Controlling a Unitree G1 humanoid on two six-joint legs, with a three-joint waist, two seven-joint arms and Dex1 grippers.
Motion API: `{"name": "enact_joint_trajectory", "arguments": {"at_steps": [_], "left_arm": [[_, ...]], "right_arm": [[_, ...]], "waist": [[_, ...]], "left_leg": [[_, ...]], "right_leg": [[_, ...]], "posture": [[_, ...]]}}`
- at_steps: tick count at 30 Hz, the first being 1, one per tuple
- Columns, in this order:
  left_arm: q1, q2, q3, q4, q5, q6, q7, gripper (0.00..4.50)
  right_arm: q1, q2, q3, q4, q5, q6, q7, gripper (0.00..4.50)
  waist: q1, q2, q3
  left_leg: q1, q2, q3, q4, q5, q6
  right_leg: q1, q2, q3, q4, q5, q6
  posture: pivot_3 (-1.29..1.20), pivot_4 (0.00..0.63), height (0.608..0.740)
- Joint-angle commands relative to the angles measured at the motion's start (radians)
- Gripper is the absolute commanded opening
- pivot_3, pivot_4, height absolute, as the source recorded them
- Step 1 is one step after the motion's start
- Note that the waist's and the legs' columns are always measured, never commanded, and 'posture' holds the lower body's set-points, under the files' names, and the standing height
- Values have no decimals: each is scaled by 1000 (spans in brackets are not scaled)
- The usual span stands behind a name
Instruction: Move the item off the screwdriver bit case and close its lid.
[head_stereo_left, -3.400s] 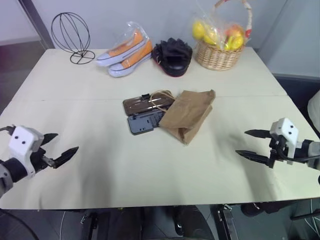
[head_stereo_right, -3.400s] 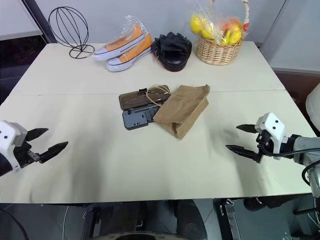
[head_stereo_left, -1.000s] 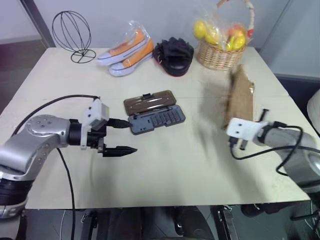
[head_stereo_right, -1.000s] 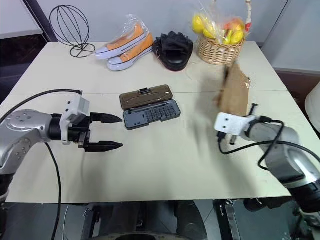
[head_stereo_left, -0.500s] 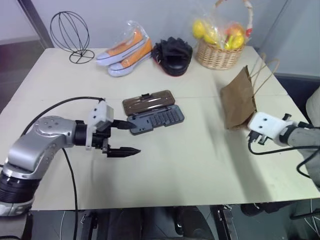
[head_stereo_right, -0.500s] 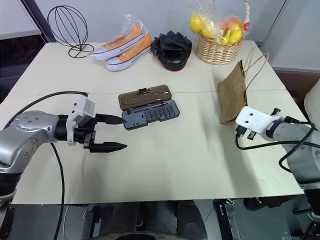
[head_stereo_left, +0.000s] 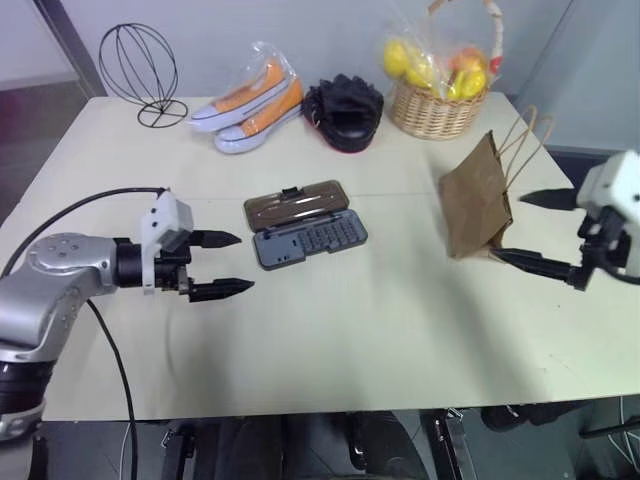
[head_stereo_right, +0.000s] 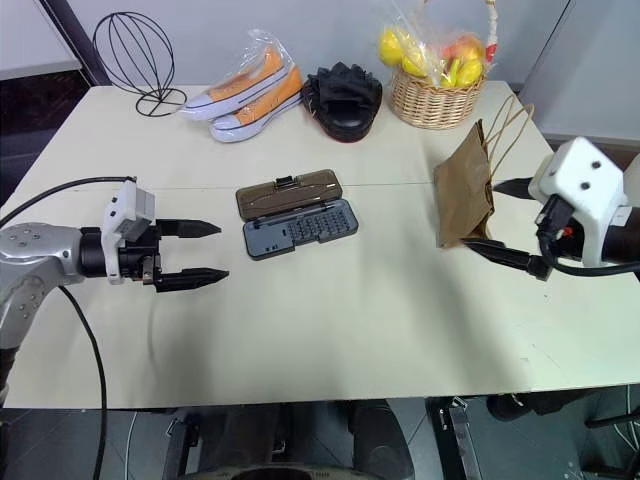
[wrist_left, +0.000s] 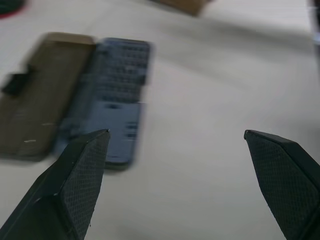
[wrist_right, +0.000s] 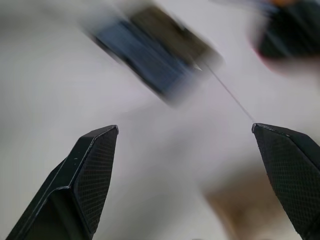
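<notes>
I've dropped the bag (head_stereo_left: 477, 198) at 3 o'clock of the case (head_stereo_left: 305, 223), right gripper (head_stereo_left: 536, 232) now apart, left gripper (head_stereo_left: 226, 264) apart too; lid (head_stereo_left: 295, 205) next.

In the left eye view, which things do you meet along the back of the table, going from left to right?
Wire dome stand → orange sneakers in a plastic bag → black round pouch → wicker fruit basket.

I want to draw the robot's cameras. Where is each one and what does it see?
Left eye and right eye: on the head, looking down at the table, both arms showing.
Left wrist: on the left arm, looking along the open left claw at the bit case and its lid.
Right wrist: on the right arm, looking along the open right claw.
All views share the bit case; the eyes also show the paper bag.
</notes>
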Motion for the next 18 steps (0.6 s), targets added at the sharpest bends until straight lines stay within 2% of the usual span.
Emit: {"name": "enact_joint_trajectory", "arguments": {"at_steps": [1, 5, 11, 15, 18], "left_arm": [[-66, -15, -15, 81, 55, -61, 4, 4500], [-110, -13, -16, 105, 58, -68, -28, 4500], [-137, 1, -26, 187, 101, -115, -72, 4500], [-330, -81, -111, 496, 212, -233, -93, 4500], [-532, -173, -166, 846, 327, -390, -77, 4500]], "right_arm": [[-131, 22, 93, 9, 103, 43, -66, 4472], [-225, 43, 221, 39, 98, 32, -111, 4472], [-228, 41, 305, 60, 72, -3, -123, 4472], [-225, 52, 363, 66, 55, -32, -119, 4472], [-233, 52, 371, 57, 72, -25, -124, 4472]], "waist": [[0, 0, 0], [0, 0, 0], [1, 0, 0], [9, 0, 0], [12, 0, 0]], "left_leg": [[0, 0, 0, 0, 0, 0], [-2, 0, 1, 0, 0, 0], [-2, 0, 1, 0, 0, 0], [-2, -2, 0, 0, 0, 0], [-2, -3, 1, 1, 0, 0]], "right_leg": [[0, 0, 0, 0, 0, 0], [-1, -1, 0, 0, 0, 0], [-2, -1, 0, 0, 0, 0], [-1, -1, -2, 0, 0, 0], [-1, -1, -2, 0, 0, 0]], "posture": [[0, 150, 740], [0, 150, 740], [0, 150, 740], [0, 150, 740], [0, 150, 740]]}}
